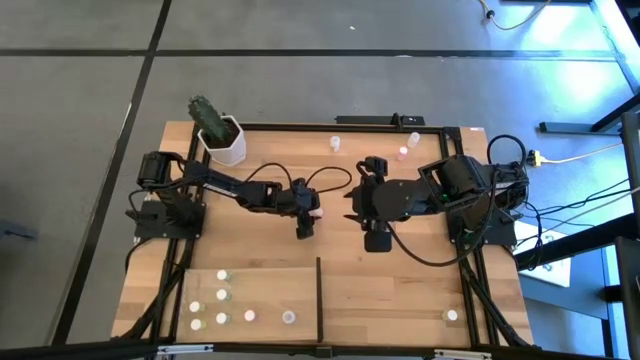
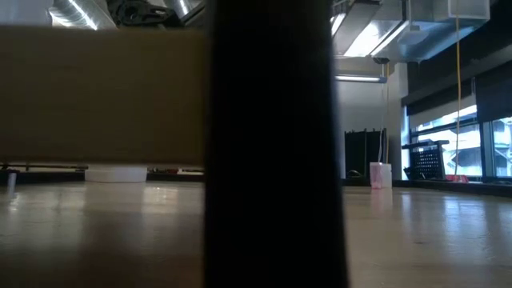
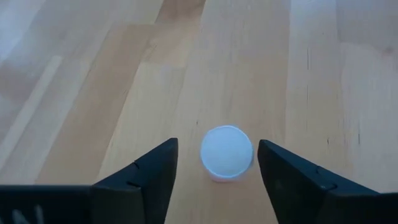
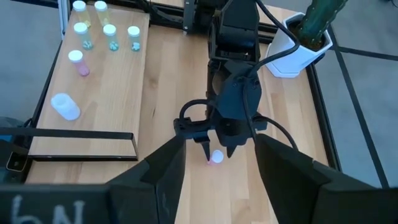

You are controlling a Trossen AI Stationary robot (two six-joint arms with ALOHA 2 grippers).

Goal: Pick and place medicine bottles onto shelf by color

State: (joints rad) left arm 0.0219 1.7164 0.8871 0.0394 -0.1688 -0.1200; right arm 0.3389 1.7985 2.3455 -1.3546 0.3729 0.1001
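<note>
Pick step is what's in hand here. The left gripper [image 1: 304, 231] is parked near table centre, straight over a small white-capped bottle [image 3: 227, 153]. The bottle is straddled by the left fingers [image 3: 152, 177], a gap still visible on both sides, so nothing is grasped yet and the jaws stand apart. It can be spotted from the right wrist too, a pale pinkish cap [image 4: 216, 157] under the left arm's tip.

The right gripper [image 1: 377, 240] is held just at 3 o'clock from the left one, spread and empty, apparently waiting.

The shelf [image 1: 270, 290] lies at 6 o'clock, with several bottles already set on its left part.

Next, the jaws would need to be closed squarely on the cap without it being knocked over, then a lift and a carry down to 6 o'clock. The colour looks pinkish, but that's hard to call.
</note>
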